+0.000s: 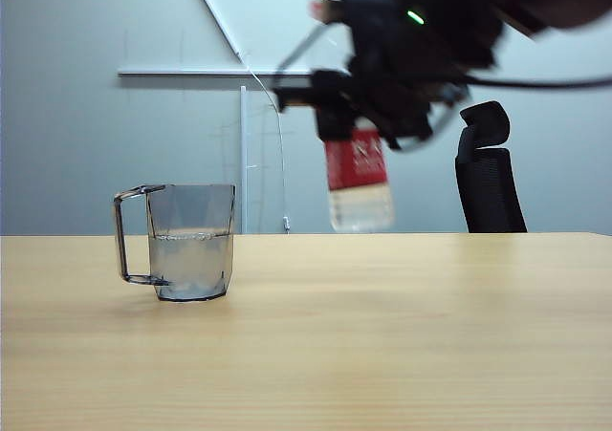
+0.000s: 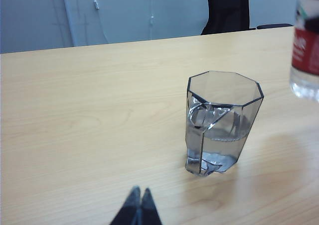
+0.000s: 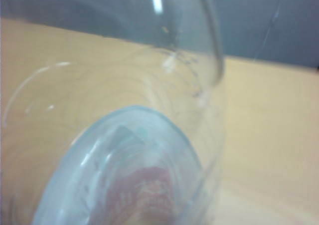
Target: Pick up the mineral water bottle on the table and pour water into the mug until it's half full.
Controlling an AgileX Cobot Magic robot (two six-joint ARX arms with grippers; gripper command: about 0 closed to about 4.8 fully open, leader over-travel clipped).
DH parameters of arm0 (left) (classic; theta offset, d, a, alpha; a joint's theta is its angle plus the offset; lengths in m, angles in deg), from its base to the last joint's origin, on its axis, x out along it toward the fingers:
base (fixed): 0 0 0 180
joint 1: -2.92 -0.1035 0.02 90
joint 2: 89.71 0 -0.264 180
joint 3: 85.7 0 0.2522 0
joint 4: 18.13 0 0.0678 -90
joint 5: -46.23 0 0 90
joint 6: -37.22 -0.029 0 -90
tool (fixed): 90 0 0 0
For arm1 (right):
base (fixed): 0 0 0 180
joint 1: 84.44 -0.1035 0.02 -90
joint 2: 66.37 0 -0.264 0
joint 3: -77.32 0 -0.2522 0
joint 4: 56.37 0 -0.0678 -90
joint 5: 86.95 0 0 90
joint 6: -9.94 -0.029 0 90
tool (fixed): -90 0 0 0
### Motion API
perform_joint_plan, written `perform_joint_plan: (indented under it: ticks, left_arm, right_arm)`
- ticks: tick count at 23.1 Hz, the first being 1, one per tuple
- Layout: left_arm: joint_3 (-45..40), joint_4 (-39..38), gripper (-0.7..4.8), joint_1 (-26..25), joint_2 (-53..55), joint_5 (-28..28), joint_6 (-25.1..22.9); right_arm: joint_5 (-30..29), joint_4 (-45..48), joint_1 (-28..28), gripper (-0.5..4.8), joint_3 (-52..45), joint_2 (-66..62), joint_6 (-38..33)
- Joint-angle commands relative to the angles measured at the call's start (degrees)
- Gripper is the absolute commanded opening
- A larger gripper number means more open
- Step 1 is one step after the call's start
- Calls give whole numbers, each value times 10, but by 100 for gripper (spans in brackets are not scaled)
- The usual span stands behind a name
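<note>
With our right pincer (image 1: 368,130) gripping the mineral water bottle (image 1: 359,187) above the counter (image 1: 402,335), left pincer (image 2: 138,205) pinched together, we should lower it upright, clear of the half-full mug (image 1: 191,245).

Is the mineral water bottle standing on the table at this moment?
No: in the exterior view the mineral water bottle hangs in the right gripper, its base clear above the table.

The table (image 1: 402,335) lies bare right of the mug (image 1: 191,245). Above that stretch, the right gripper (image 1: 368,116) holds the mineral water bottle (image 1: 359,187) aloft
</note>
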Motion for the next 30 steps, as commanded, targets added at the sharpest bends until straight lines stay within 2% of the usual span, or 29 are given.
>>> perform_joint_plan:
  ticks: [1,7,19,21,26,30]
  left_arm:
    - [2,3,-2,-14,1,-5,2]
    - [2,3,-2,-76,1,-3,2]
    - [2,3,-2,-116,1,-2,2]
    - [2,3,-2,-123,1,-2,2]
    - [2,3,-2,-127,1,-2,2]
    - [2,3,-2,-127,1,-2,2]
  right_arm:
    - [-12,85,20,188,-42,3,-57]
    - [-13,108,34,188,-90,2,-57]
    - [-5,116,33,192,-91,-23,-43]
    - [-5,115,33,222,-91,-23,-41]
    - [4,114,28,230,-101,-23,-20]
    - [4,117,21,336,-117,-20,-20]
